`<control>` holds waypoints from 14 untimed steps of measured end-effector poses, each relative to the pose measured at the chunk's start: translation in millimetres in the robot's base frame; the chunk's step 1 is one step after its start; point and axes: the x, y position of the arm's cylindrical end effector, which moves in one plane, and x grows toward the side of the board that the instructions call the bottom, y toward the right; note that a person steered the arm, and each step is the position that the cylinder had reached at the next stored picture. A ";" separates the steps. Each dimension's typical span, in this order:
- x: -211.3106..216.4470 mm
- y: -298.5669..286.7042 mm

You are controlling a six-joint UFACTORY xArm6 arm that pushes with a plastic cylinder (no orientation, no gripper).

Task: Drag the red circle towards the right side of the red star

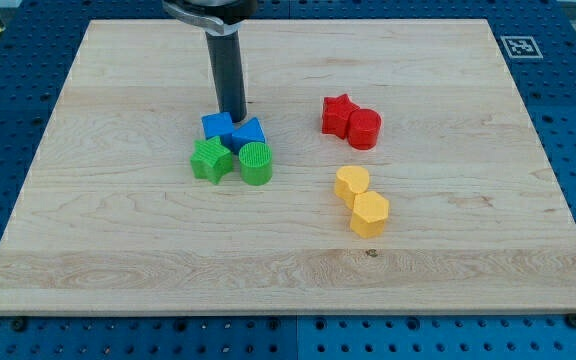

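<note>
The red star (336,114) sits right of the board's middle. The red circle (365,128) touches it on its right and slightly toward the view's bottom. My tip (234,113) is down at the top edge of the two blue blocks, well to the left of the red star. It touches neither red block.
A blue block (217,126) and a second blue block (249,131) sit just below my tip. A green star (209,159) and a green circle (256,163) lie beneath them. Two yellow blocks (351,183) (369,214) touch below the red pair. The wooden board (88,250) lies on a blue table.
</note>
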 end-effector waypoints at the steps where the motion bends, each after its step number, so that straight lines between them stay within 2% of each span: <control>1: 0.0 0.0; 2: -16.9 3.2; 4: -21.4 36.2; 8: 43.9 104.8; 10: 51.3 157.8; 14: 60.6 219.3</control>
